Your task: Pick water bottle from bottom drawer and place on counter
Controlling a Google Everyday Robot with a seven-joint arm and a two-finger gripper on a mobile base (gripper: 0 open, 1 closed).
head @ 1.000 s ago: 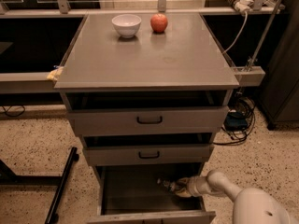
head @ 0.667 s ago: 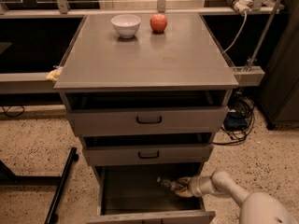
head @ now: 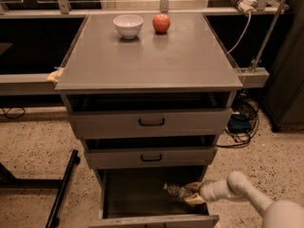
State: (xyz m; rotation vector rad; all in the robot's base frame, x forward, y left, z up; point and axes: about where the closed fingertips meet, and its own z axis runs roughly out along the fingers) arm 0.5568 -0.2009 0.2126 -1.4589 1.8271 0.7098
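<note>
While the bottom drawer [head: 137, 194] stands open, the gripper [head: 189, 194] reaches in from the right, its fingers closed on the base of the water bottle [head: 175, 190], which lies sideways inside. A bowl [head: 128, 25] and an apple [head: 161, 23] sit on the desk [head: 152, 61].

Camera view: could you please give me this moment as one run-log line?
stage: pick | gripper inside open bottom drawer, at water bottle | bottle on its side | counter holds white bowl, red apple
</note>
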